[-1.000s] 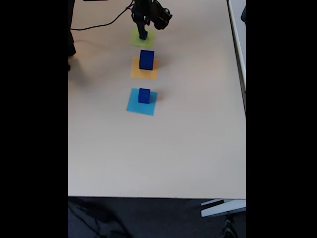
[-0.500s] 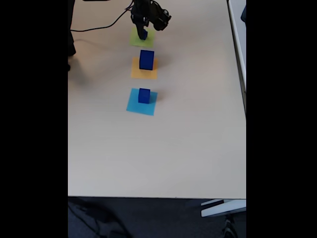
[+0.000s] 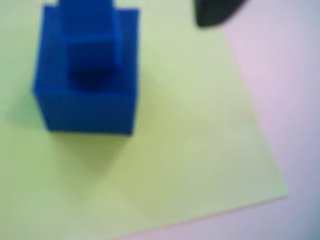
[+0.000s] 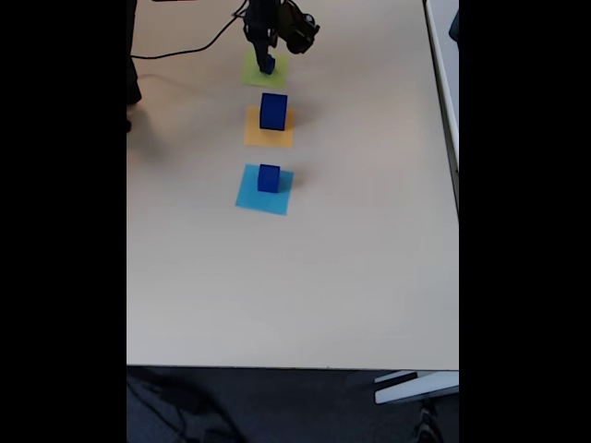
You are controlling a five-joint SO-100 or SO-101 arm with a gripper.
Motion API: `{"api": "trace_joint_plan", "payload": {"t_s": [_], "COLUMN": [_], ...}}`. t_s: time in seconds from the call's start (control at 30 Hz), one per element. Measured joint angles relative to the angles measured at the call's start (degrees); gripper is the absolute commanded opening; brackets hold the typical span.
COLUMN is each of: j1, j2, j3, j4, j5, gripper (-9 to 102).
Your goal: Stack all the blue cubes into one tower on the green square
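In the wrist view a small blue cube (image 3: 92,50) sits on a larger blue cube (image 3: 85,102). This short tower stands on the green square (image 3: 190,150). One dark fingertip (image 3: 215,12) shows at the top right, clear of the cubes. In the fixed view my gripper (image 4: 265,46) hangs open just above that tower (image 4: 267,65) on the green square (image 4: 251,76). A bigger blue cube (image 4: 272,111) rests on an orange square (image 4: 254,137). Another blue cube (image 4: 269,177) rests on a light-blue square (image 4: 251,198).
A black cable (image 4: 185,46) runs across the table's far left toward the arm. A dark object (image 4: 134,88) sits at the left edge. The beige table (image 4: 305,295) stretches wide toward the near edge.
The gripper still hangs just above the blue cubes standing on the green square. The cubes on the orange and light-blue squares have not moved.
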Motion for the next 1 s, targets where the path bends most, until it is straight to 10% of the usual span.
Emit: {"api": "trace_joint_plan", "payload": {"t_s": [1.0], "j1": [0.62], "j2": [0.09], "j3": [0.00], "j4": [1.58], "j5": [-2.81], "gripper": [25]}}
